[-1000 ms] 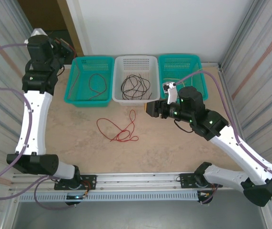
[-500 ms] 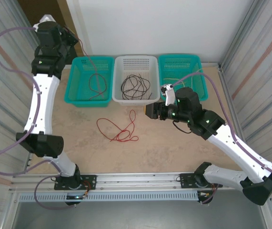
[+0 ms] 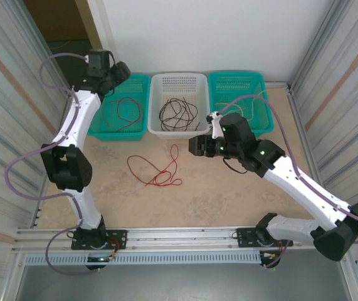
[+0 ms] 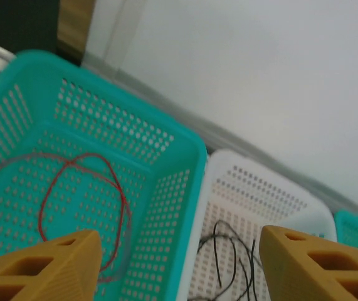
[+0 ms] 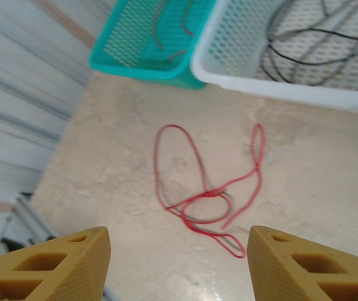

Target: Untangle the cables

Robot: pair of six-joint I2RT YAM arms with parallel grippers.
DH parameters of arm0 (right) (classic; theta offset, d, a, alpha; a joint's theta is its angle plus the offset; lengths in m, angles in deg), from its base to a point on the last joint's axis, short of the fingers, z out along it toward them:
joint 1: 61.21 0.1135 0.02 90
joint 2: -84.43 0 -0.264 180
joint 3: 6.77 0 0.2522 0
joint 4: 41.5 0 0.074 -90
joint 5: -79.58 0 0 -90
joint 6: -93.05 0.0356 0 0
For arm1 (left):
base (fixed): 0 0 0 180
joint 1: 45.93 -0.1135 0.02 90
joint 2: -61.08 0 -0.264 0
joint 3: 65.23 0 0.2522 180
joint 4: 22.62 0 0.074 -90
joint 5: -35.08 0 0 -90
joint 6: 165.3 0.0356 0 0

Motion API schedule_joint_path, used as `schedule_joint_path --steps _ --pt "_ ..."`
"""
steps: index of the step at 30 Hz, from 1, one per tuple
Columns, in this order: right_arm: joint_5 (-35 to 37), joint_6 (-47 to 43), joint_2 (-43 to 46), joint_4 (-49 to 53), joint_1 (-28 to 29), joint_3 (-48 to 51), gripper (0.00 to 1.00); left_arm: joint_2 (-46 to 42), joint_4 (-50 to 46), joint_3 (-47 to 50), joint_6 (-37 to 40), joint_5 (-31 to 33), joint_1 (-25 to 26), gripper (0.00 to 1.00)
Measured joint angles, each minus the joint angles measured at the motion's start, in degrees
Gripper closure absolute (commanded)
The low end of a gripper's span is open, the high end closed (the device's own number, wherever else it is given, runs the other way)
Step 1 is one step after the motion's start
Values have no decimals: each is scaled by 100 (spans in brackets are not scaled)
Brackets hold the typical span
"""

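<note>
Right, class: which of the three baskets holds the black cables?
The white basket in the middle of the row. The black cables lie coiled in it; the left teal basket holds a red cable, and the right teal basket shows nothing black.

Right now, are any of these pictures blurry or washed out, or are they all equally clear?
Top external view: sharp and evenly lit, the red cable on the table crisp. Left wrist view: soft and hazy, the teal basket out of focus. Right wrist view: slightly smeared, the cable's loops fuzzy.

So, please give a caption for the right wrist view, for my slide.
Open right gripper facing the tangled red cable on the table.
</note>
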Motion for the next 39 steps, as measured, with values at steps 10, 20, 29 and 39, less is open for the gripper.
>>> schedule_joint_path --steps 10,20,29,39 --pt "509 -90 -1427 511 -415 -942 51 -1580 144 2645 192 44 1001 33" --pt "352 -337 -2603 774 -280 -1394 48 -4400 245 5528 -153 -227 1679 46" --pt "162 372 -3241 55 459 -638 46 -5292 216 6900 -745 -750 1672 46" --pt "511 1130 -4030 -754 420 -621 58 -5333 632 6905 -828 -1104 1672 46"
